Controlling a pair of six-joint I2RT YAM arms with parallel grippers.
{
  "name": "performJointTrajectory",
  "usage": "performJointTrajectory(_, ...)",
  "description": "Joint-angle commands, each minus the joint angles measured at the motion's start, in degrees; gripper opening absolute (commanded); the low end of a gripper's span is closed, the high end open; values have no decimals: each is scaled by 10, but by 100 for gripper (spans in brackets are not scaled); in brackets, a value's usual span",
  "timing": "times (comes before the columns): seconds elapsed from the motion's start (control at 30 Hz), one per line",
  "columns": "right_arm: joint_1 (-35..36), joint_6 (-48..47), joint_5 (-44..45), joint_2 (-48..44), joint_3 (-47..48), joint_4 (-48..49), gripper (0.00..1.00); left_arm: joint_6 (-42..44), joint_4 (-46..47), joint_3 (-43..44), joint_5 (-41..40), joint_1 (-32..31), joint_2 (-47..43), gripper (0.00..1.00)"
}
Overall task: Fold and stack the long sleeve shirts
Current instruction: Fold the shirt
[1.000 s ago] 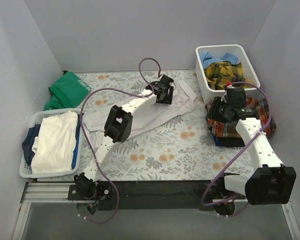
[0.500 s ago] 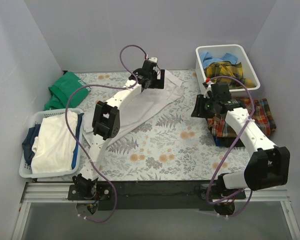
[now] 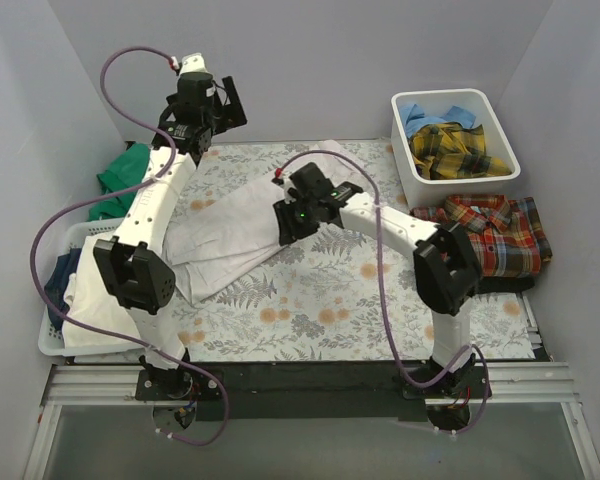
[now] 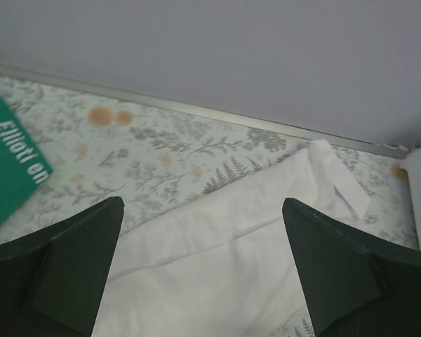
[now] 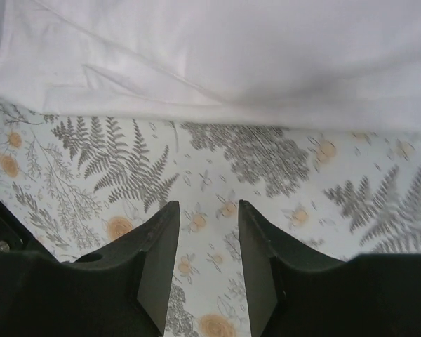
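The white long sleeve shirt (image 3: pixel 235 225) lies spread on the floral table cover, left of centre, and fills the lower left wrist view (image 4: pixel 231 274). My left gripper (image 3: pixel 220 108) hangs high by the back wall, above the shirt's far edge, open wide and empty (image 4: pixel 202 205). Low over the cover, just short of the shirt's right edge (image 5: pixel 231 63), my right gripper (image 3: pixel 286 222) is partly open with nothing between its fingers (image 5: pixel 208 205). A folded red plaid shirt (image 3: pixel 500 235) rests at the right. The yellow plaid shirt (image 3: pixel 455 150) and the light blue one (image 3: pixel 420 115) lie in the bin.
A white bin (image 3: pixel 500 125) stands at the back right. At the left edge a white basket (image 3: pixel 50 345) holds white and blue cloth. A green cloth (image 3: pixel 130 180) lies at the back left and shows in the left wrist view (image 4: pixel 7 168). Grey walls close three sides.
My left gripper opened fully, let go of the white shirt and rose to the back left. The right arm swung left from the red plaid shirt to the white shirt's edge. The shirt shifted left.
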Motion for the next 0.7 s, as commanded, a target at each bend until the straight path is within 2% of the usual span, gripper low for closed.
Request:
performJointTrajectory(0.0,47,-20,-34,90,146,11,48,-59,-82,-48,-67,33,-45,98)
performJointTrajectory(0.23,102,-27,-68,254,336,3,52,-82,-40,-145,-31,51,-142,98)
performJointTrajectory(0.33,111,-19,-85,299,370,8,52,-96,-44,-157,-23,52,-159,98)
performJointTrajectory(0.53,126,-15,-111,341,361,12,53,-99,-43,-169,-32,54,-173,98)
performJointTrajectory(0.67,132,-24,-104,320,266,14,52,-100,-42,-172,-24,55,-172,98)
